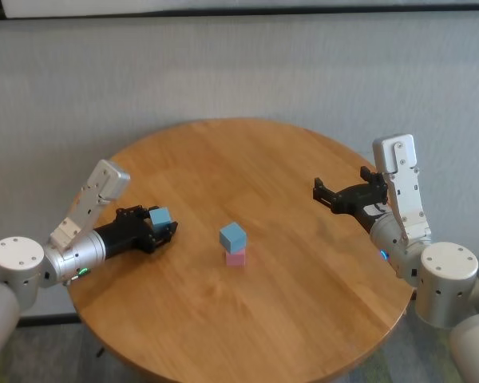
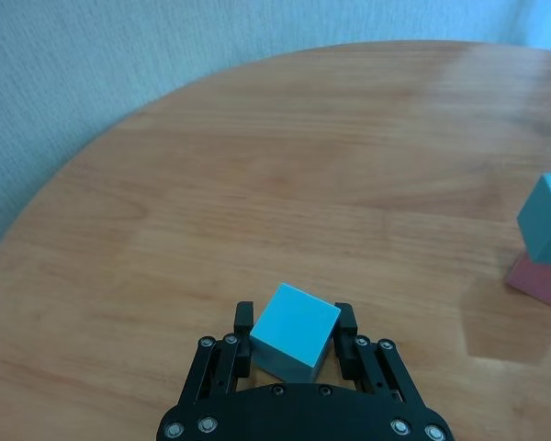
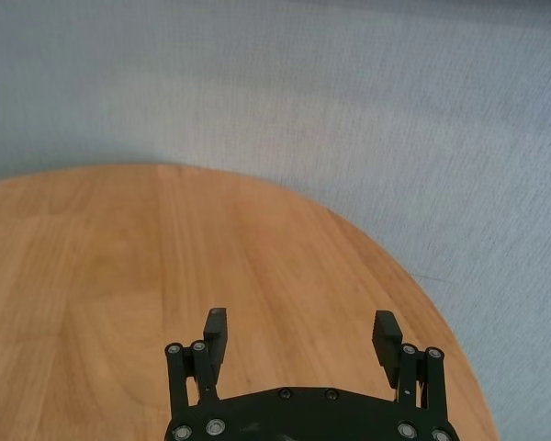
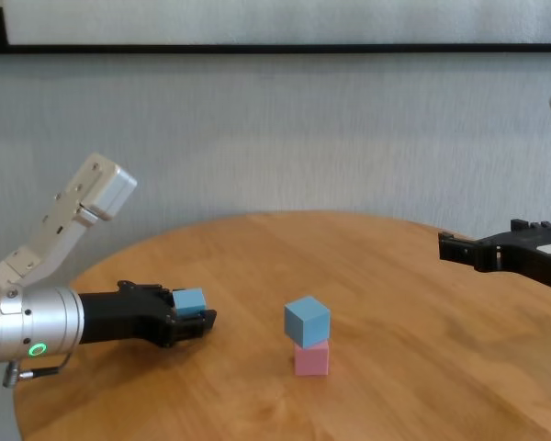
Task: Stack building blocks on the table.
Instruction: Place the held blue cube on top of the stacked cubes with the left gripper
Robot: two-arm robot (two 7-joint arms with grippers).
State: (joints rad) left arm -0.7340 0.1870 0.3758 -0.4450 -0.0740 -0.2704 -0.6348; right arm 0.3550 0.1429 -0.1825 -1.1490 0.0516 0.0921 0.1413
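Round light-brown wooden table (image 1: pixel 303 319), left claw (image 2: pixel 296 333) clamped on a light blue matte cube (image 2: pixel 294 329) at left, second light blue cube (image 1: pixel 233 235) stacked on small pink cube (image 1: pixel 235 256) mid-table, right claw (image 3: pixel 303 338) spread apart, hovering at right.

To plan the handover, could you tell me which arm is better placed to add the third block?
Left: the left gripper already clamps a blue block; the right gripper hangs open and empty.

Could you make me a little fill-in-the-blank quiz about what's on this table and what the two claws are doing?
1. The left claw is shut on a light ____ block.
2. At the middle of the table, another blue block sits on top of a ____ block.
3. The right claw is open and holds ____.

Missing words: blue; pink; nothing
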